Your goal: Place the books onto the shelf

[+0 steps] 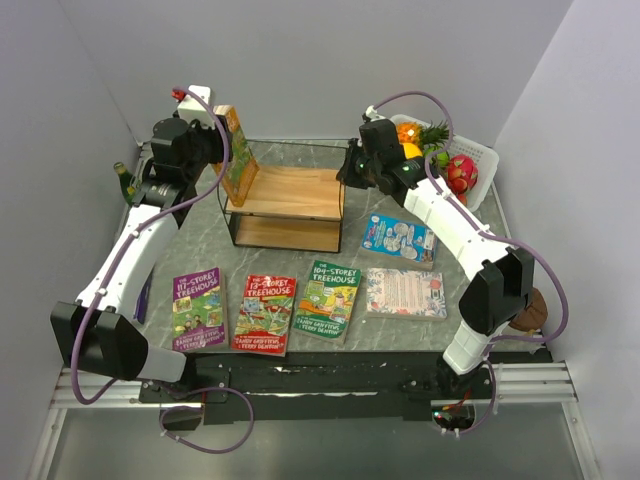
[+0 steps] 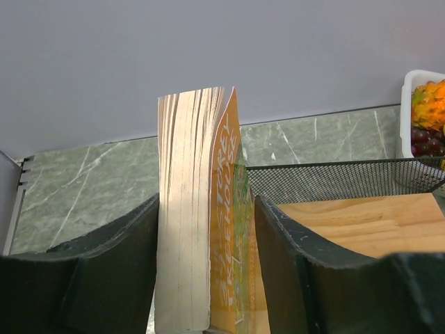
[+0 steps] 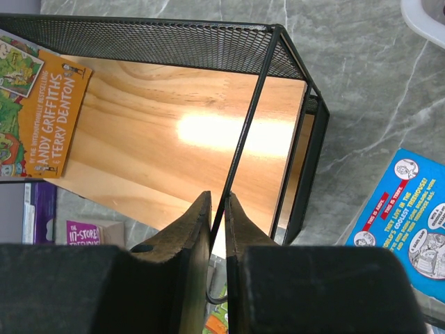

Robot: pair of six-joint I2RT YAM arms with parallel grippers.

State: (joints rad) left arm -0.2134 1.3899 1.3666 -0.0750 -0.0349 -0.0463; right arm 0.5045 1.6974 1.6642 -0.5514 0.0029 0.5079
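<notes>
One orange cartoon-cover paperback stands upright at the left end of the top board of the small shelf, which has light wooden boards in a black wire frame. Its long axis is vertical, directly between the left gripper fingers, which are spread with a sliver of gap on the cover side. The right gripper pinches the shelf's thin wire. Five other books lie flat on the table, the purple one nearest the left arm.
</notes>
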